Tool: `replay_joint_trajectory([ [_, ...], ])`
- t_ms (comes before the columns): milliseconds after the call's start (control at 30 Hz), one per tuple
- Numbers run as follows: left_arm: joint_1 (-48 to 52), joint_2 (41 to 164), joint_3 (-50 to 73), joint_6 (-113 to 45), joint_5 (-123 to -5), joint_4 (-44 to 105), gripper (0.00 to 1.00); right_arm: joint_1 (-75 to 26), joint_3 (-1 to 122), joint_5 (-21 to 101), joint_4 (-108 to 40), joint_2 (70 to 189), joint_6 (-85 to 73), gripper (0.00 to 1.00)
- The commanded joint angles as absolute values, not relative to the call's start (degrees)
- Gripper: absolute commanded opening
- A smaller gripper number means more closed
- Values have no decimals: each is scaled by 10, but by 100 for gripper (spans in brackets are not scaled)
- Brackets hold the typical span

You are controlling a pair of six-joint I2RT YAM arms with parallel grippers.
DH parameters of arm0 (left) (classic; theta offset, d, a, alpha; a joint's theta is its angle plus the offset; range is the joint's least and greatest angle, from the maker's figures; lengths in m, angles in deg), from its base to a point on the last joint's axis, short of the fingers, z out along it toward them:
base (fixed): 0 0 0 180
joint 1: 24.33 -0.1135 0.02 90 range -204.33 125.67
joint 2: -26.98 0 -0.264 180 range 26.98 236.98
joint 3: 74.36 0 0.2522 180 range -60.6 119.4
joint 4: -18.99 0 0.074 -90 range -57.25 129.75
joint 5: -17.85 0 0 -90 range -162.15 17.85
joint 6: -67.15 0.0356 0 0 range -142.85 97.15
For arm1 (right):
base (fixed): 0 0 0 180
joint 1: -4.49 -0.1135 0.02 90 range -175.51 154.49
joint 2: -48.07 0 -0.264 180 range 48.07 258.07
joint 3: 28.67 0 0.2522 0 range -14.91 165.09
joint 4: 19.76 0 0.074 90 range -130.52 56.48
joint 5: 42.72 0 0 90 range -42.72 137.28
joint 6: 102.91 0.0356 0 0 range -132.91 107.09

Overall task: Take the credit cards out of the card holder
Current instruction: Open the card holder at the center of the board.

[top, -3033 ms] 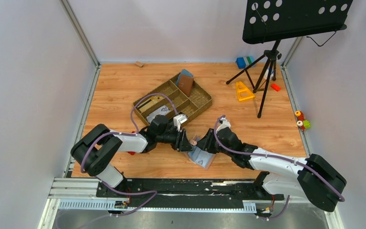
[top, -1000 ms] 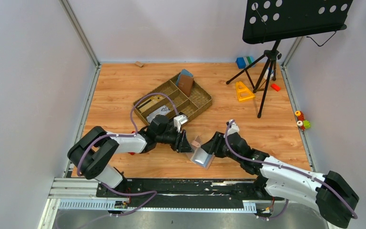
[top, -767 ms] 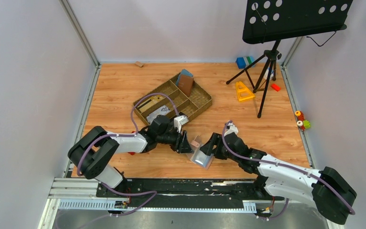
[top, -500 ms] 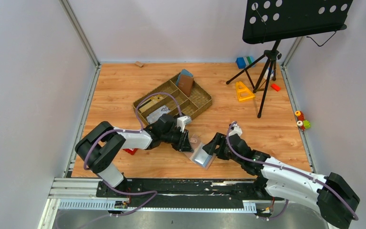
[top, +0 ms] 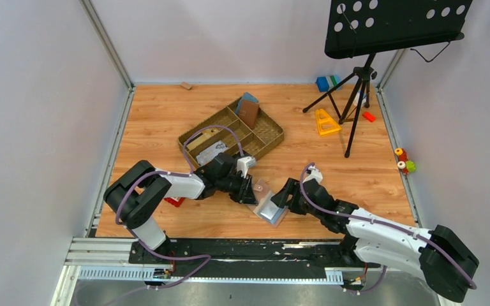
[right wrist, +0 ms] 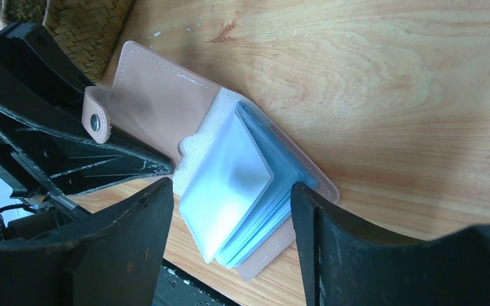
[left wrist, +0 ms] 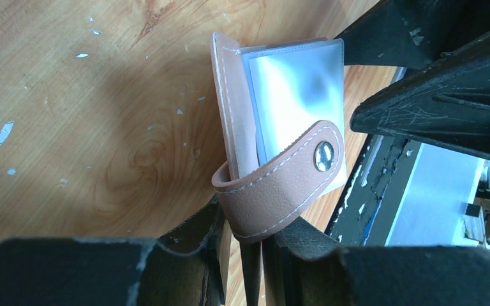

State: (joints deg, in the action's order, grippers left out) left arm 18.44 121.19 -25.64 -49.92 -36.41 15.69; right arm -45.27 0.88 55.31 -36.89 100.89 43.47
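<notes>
The card holder (top: 267, 206) lies open on the wood near the table's front edge, tan outside with blue-grey plastic sleeves (right wrist: 230, 166) fanned upward. I cannot make out any credit cards apart from the sleeves. My left gripper (top: 250, 193) comes in from the left and is shut on the holder's tan cover flap by its snap tab (left wrist: 281, 185). The flap stands edge-on between that gripper's fingers (left wrist: 245, 233). My right gripper (right wrist: 230, 188) is open, with one finger on each side of the fanned sleeves and touching neither side.
A woven tray (top: 274, 137) behind the holder carries a reddish-brown wallet (top: 249, 113). A music stand's tripod (top: 356, 95) and a yellow triangle (top: 325, 122) stand at the back right. A red block (top: 175, 202) lies under my left arm. The table's black front rail runs just in front of the holder.
My left gripper has moved down onto the cover flap and its jaws have narrowed on it. My right gripper has opened wider around the sleeves. The tab now lies lower.
</notes>
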Motion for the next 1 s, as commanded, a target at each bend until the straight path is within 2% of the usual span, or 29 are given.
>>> replay_joint_trajectory([
  [0,187,1212,-244,-496,-354,150,30,-455,20,549,-340,1021,442,67],
  [567,187,1211,-246,-500,-341,136,31,-455,22,482,-206,1040,421,65],
  [767,187,1208,-248,-500,-340,135,32,-455,27,416,-123,1060,392,63],
  [967,187,1210,-247,-500,-340,135,34,-456,41,419,-134,1084,386,60],
])
